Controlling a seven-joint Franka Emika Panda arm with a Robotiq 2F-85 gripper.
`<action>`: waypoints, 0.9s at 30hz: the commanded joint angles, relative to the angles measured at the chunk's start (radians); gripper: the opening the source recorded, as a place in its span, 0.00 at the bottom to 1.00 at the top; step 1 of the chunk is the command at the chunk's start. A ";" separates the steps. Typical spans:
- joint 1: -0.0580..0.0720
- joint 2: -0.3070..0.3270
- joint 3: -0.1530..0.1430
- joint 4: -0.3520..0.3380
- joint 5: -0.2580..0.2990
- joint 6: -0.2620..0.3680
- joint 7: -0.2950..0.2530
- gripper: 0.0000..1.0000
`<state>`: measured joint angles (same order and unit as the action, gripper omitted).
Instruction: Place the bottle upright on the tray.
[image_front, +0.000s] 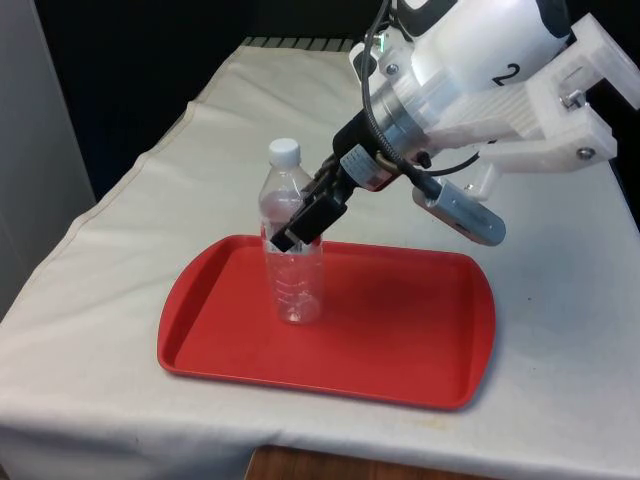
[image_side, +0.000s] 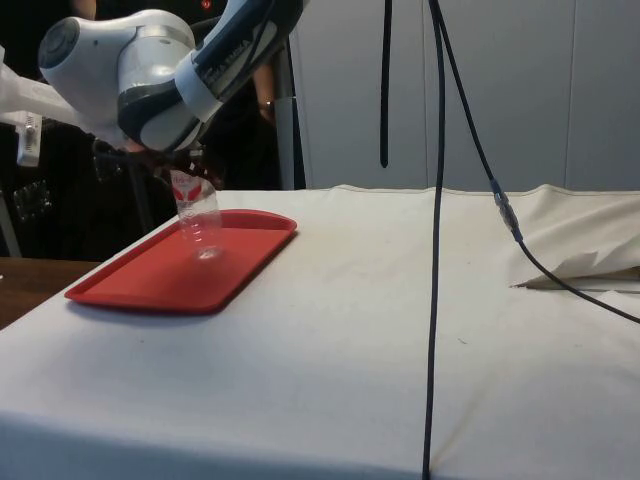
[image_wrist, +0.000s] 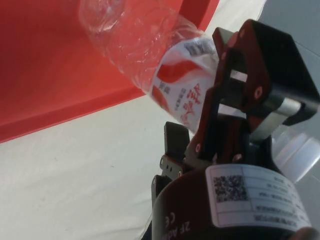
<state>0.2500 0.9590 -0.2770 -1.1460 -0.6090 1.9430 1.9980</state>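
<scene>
Bottle (image_front: 293, 262) count is one: we see a single clear plastic bottle with a white cap standing upright on the one red tray (image_front: 400, 340), toward the front view's left. Our gripper (image_front: 300, 228) is open around the labelled middle. Dark cables (image_side: 437, 220) hang over the white-clothed desk (image_side: 400, 330) in the side view, well apart from the tray.

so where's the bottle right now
The bottle stands upright on the red tray, toward the front view's left, with the pincer open around its middle.
</scene>
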 joint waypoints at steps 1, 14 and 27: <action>0.000 0.000 0.002 0.001 0.001 0.001 0.001 1.00; 0.001 -0.006 0.008 0.012 -0.005 -0.023 0.002 1.00; 0.000 -0.014 0.010 0.052 -0.004 -0.078 -0.001 1.00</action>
<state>0.2510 0.9520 -0.2680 -1.0930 -0.6160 1.8640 1.9980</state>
